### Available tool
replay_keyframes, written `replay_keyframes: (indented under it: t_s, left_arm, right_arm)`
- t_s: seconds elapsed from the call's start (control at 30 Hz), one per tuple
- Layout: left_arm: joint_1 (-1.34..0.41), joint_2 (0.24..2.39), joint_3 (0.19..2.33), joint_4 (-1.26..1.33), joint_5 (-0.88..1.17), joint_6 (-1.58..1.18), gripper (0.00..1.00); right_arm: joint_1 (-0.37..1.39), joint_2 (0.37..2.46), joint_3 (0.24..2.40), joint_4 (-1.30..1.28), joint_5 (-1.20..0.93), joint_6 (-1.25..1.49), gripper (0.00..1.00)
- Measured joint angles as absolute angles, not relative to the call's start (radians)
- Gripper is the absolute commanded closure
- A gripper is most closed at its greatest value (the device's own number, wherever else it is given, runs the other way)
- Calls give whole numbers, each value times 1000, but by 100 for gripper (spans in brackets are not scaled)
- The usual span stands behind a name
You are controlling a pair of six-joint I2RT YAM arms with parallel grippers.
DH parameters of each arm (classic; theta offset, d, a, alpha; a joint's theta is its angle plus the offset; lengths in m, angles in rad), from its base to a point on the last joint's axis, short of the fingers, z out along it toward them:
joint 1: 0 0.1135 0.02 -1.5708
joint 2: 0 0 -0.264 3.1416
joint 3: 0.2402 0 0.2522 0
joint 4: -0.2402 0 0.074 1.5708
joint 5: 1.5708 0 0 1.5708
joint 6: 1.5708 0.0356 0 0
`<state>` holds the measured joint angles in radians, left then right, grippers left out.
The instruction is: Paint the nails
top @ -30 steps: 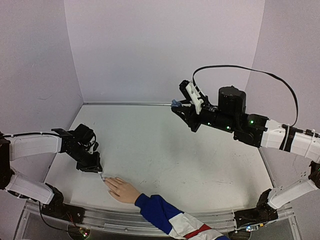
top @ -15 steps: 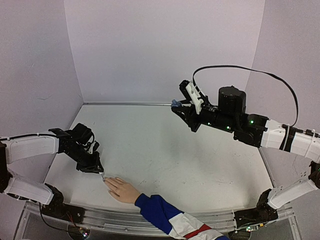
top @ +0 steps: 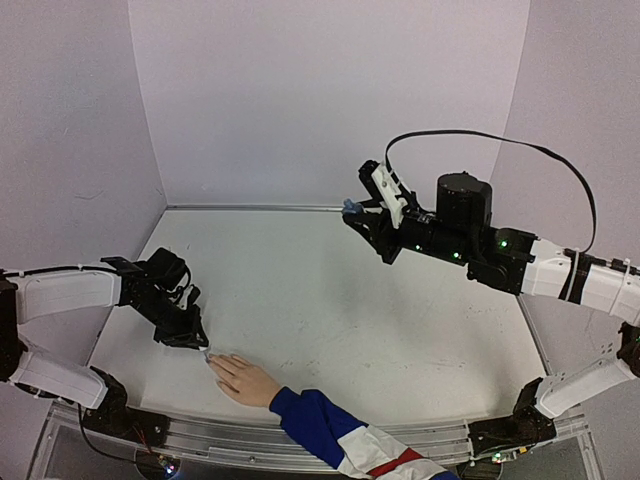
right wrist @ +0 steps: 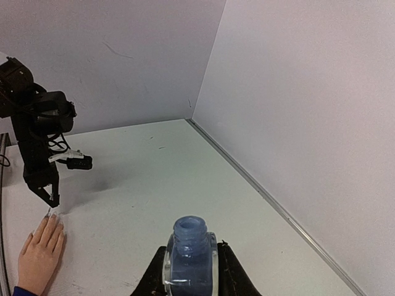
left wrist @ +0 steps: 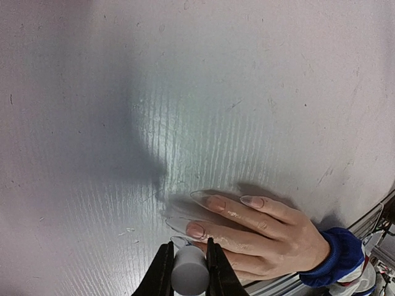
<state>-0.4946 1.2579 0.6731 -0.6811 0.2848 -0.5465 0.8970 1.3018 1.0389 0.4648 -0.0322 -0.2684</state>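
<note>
A pale hand [top: 245, 380] in a blue, white and red sleeve [top: 335, 432] lies flat near the table's front edge. Its nails [left wrist: 195, 230] point towards my left gripper [top: 192, 340]. That gripper [left wrist: 189, 248] is shut on a grey-white cap [left wrist: 189, 271], right over the fingertips; the brush under the cap is hidden. My right gripper [top: 352, 210] hangs high above the back of the table, shut on the small blue bottle [right wrist: 190, 254]. The bottle's neck is open and uncapped. In the right wrist view the hand [right wrist: 40, 253] shows far left below the left arm [right wrist: 37, 142].
The white table [top: 340, 300] is walled by pale panels at the back and sides. A metal rail [top: 200, 432] runs along the front edge beside the arm bases. A black cable [top: 500, 140] loops above the right arm.
My left gripper has edged slightly towards the fingertips. The right arm and the hand have not moved.
</note>
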Motion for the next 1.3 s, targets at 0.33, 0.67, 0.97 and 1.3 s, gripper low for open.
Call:
replay_keyframes:
  t_s: [0.33, 0.67, 0.97, 1.3]
  left_arm:
    - [-495, 1274, 673, -679, 284, -546, 100]
    - [-495, 1285, 673, -679, 272, -546, 100]
    - [-495, 1301, 675, -671, 244, -547, 100]
    - [-495, 1290, 675, -672, 205, -549, 100]
  right_arm:
    - [897, 1302, 1039, 465, -32, -268, 100]
    - [897, 1302, 1039, 465, -32, -268, 100]
    - [897, 1302, 1039, 464, -32, -268, 100]
    - [897, 1302, 1039, 465, -32, -268, 100]
